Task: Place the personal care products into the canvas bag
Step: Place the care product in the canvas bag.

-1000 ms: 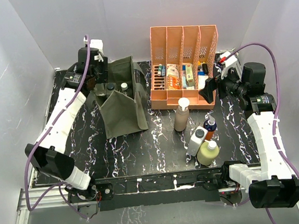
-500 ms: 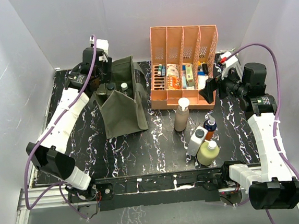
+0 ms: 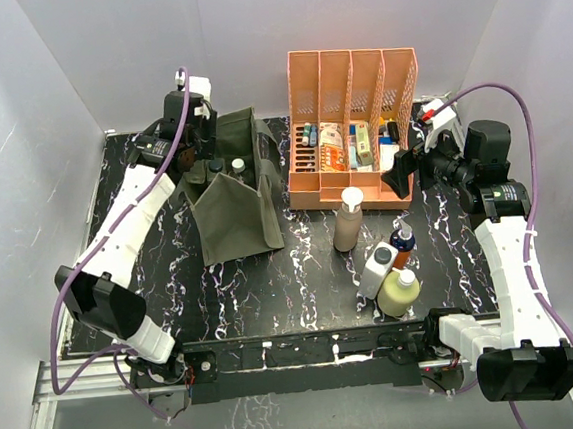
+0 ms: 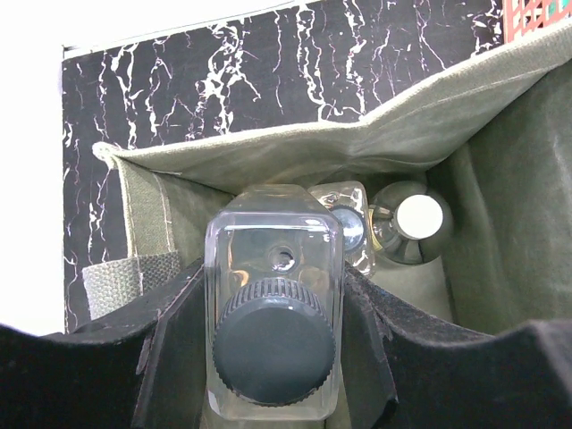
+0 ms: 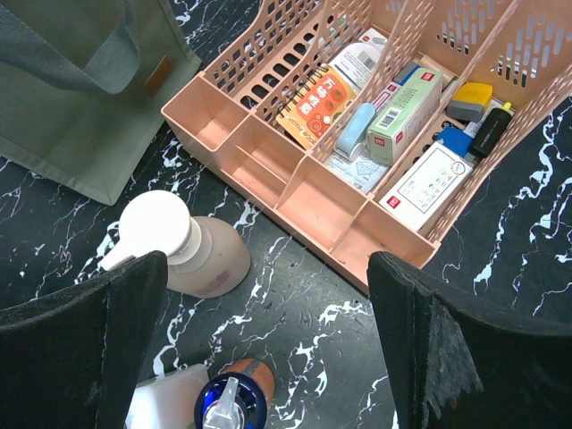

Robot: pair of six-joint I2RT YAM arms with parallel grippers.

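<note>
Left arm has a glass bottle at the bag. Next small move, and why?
Probably ease the left end effector a little deeper before opening. It is shut on the clear glass bottle, which hangs in the canvas bag's open mouth beside two bottles already inside. The bag floor beneath isn't visible, so releasing from here could knock glass on glass.

Plain pale grey walls (image 3: 102, 50) enclose a black, white-veined marble-patterned counter (image 3: 302, 273) under even light; a metal rail (image 3: 80, 378) runs along its near edge.
</note>
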